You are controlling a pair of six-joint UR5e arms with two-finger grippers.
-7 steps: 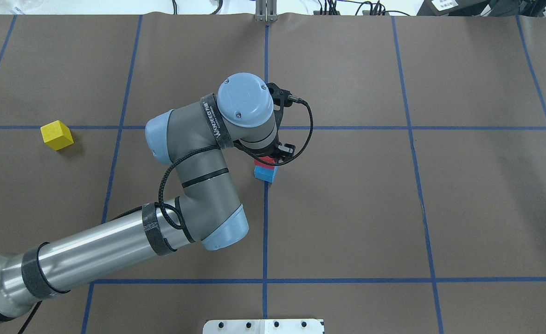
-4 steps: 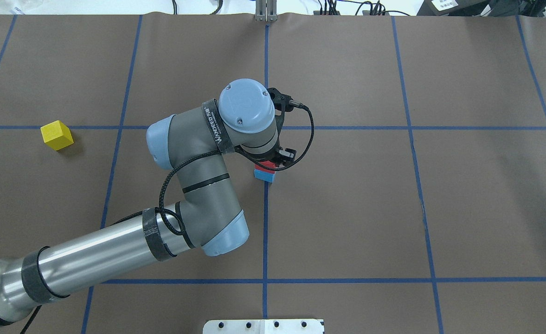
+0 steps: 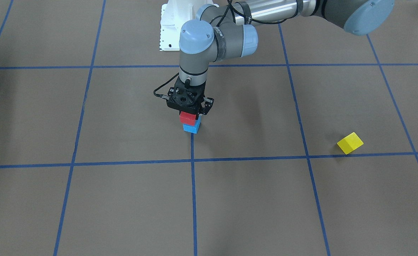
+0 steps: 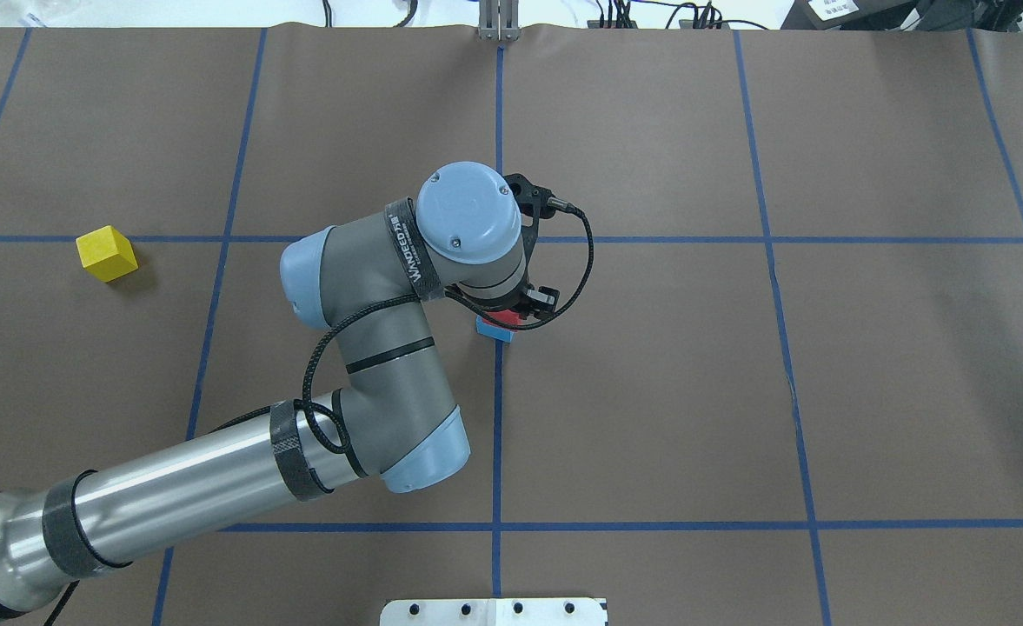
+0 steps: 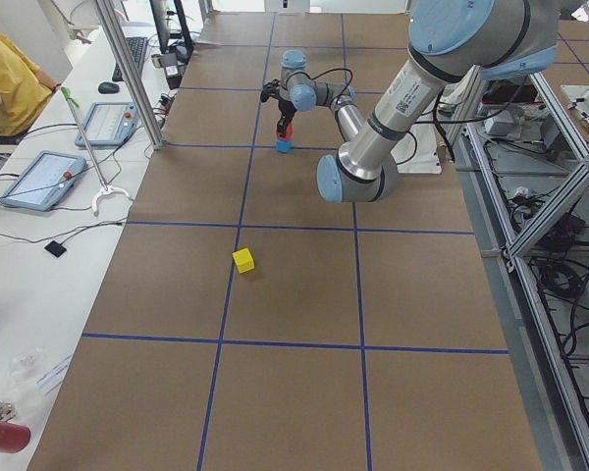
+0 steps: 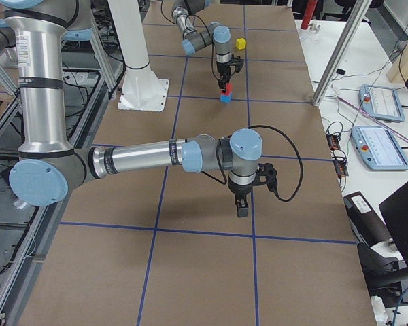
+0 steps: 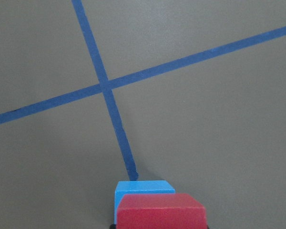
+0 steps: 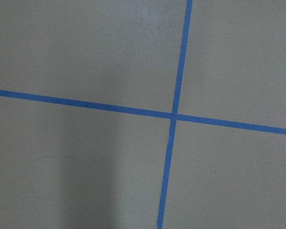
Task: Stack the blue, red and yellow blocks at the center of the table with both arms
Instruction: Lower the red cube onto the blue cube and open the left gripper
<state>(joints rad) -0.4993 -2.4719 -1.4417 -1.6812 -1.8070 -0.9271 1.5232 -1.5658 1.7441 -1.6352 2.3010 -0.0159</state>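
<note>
The left gripper (image 3: 191, 114) pinches the red cube block (image 3: 187, 118) set atop the blue cube block (image 3: 191, 128) at centre, not yet released; the yellow cube block (image 3: 350, 143) lies well apart.

Matt brown paper table cover (image 4: 737, 391); smooth matt red block (image 3: 188, 117) between fingers of left gripper (image 3: 190, 115), blue block (image 3: 191, 128) beneath them; shiny brushed-metal arm tube (image 4: 172, 496).

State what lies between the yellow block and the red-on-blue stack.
Bare table cover and one blue tape line, clearest in the front-facing view, separate the yellow block from the red block on the blue block.
</note>
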